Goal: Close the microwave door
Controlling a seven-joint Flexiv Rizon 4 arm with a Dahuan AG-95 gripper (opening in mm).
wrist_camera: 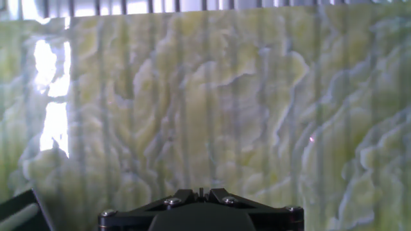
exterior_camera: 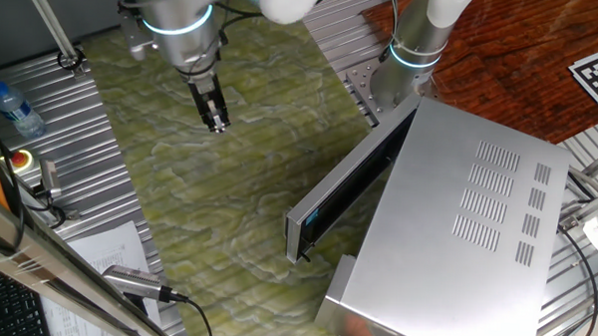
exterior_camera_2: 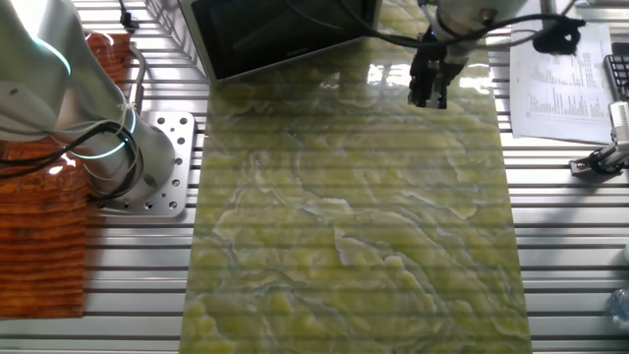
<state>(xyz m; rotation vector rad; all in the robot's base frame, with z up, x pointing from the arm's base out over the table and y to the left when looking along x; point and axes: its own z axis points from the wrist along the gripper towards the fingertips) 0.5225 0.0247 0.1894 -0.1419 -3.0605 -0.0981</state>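
The microwave (exterior_camera: 456, 243) is cut off at five o'clock, and in hand view the gripper's fingertips are at the bottom centre.

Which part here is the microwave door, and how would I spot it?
Find the biggest object, the silver-grey microwave with vent slots on top. Along its side facing the green marbled mat a long flat panel stands ajar: the microwave door. Unlike the slotted top, it has a dark glass window in a silver frame.
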